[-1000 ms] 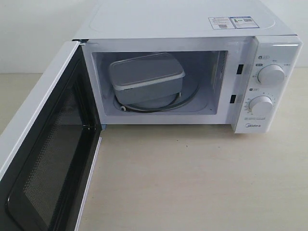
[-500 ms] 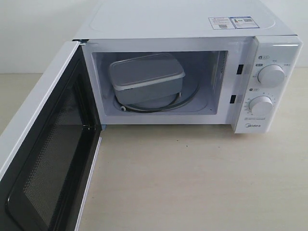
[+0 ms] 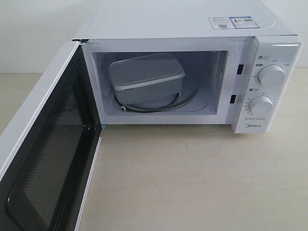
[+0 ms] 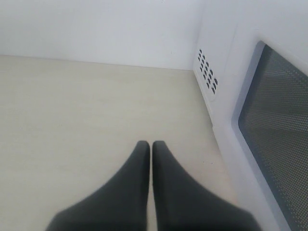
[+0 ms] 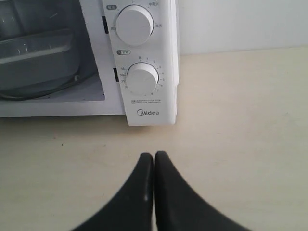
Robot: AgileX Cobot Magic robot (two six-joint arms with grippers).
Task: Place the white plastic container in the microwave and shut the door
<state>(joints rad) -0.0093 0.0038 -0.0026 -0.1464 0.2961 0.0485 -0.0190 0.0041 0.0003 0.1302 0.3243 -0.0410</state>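
The white plastic container [image 3: 146, 79] sits inside the microwave [image 3: 192, 29] on the glass turntable [image 3: 185, 102], toward the left of the cavity; part of it [image 5: 36, 55] also shows in the right wrist view. The door [image 3: 45, 144] stands wide open, its black mesh inner face toward the cavity. In the left wrist view my left gripper [image 4: 150, 144] is shut and empty, over the table beside the door's outer window [image 4: 279, 125]. My right gripper [image 5: 154, 155] is shut and empty, over the table in front of the dial panel [image 5: 142, 79]. Neither gripper appears in the exterior view.
Beige tabletop [image 3: 192, 178] spreads in front of the microwave. Two round dials [image 3: 270, 74] [image 3: 261, 105] sit on the right panel. A white wall [image 4: 96, 24] stands behind, and vent holes [image 4: 207, 76] mark the microwave's left side.
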